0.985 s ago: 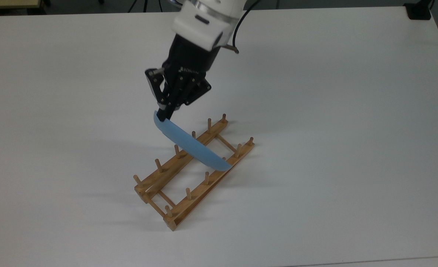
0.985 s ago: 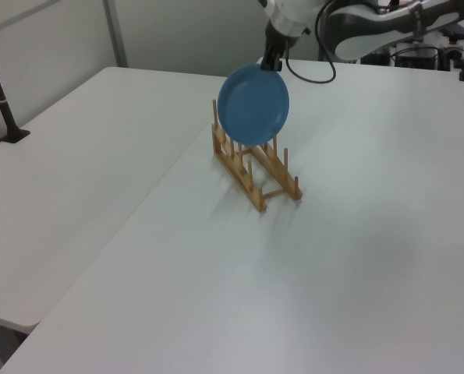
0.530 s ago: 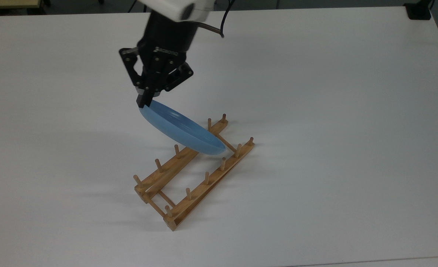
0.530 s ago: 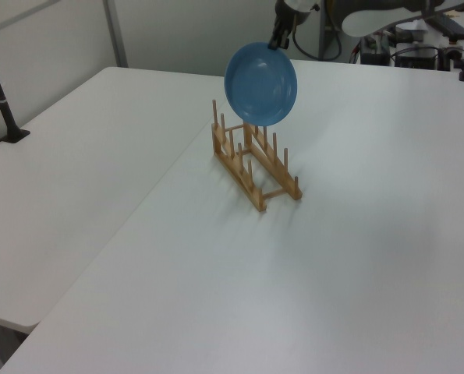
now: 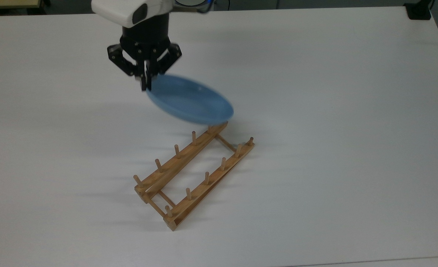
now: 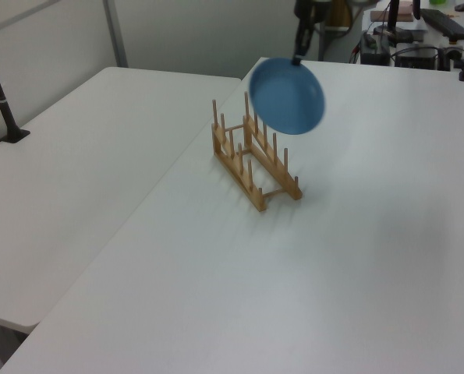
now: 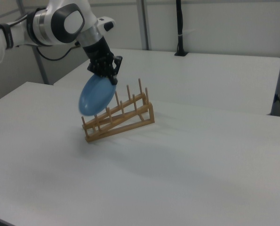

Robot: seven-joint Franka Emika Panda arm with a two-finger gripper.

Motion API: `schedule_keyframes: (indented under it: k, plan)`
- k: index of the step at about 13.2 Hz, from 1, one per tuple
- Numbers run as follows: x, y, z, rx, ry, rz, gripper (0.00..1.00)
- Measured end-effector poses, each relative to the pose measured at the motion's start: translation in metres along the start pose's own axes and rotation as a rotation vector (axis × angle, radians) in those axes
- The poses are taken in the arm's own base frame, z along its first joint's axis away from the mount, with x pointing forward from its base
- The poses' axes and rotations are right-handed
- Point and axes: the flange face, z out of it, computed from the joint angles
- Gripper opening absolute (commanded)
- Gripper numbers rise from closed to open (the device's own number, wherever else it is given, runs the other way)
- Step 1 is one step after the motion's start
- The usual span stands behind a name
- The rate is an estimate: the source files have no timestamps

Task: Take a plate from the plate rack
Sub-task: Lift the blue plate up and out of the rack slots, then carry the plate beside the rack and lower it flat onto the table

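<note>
The light-blue plate (image 5: 191, 99) hangs in the air, clear of the wooden plate rack (image 5: 194, 172), tilted and blurred. My gripper (image 5: 144, 86) is shut on the plate's rim at the top view's left end. In the left view the plate (image 6: 288, 96) floats above and to the right of the rack (image 6: 251, 160), held from its top edge by the gripper (image 6: 296, 59). In the right view the plate (image 7: 95, 97) hangs from the gripper (image 7: 112, 80) at the rack's (image 7: 121, 118) left end. No plate stands between the rack's pegs.
The rack stands on a wide white table (image 5: 333, 111). A second white table (image 6: 83, 179) adjoins it on the left view's left. A black post (image 7: 180, 28) stands at the back of the right view.
The gripper has carried the plate toward the top view's upper left; the plate has swung flatter. The rack has not moved.
</note>
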Motion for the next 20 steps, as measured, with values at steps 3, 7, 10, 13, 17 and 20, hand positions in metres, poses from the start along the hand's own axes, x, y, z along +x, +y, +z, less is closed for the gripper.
schedule_keyframes:
  k: [3,7,10,13,17,20]
  plan:
    - [-0.048,0.006,0.012,0.179,-0.201,-0.264,0.0]
    - [-0.082,-0.015,0.08,0.306,-0.347,-0.432,0.0]
    - [-0.093,-0.034,0.135,0.328,-0.38,-0.453,0.0]
    - [-0.1,-0.05,0.187,0.355,-0.426,-0.47,0.0]
    - [-0.102,-0.062,0.223,0.376,-0.463,-0.485,0.41]
    - [-0.099,-0.061,0.219,0.371,-0.457,-0.479,0.84]
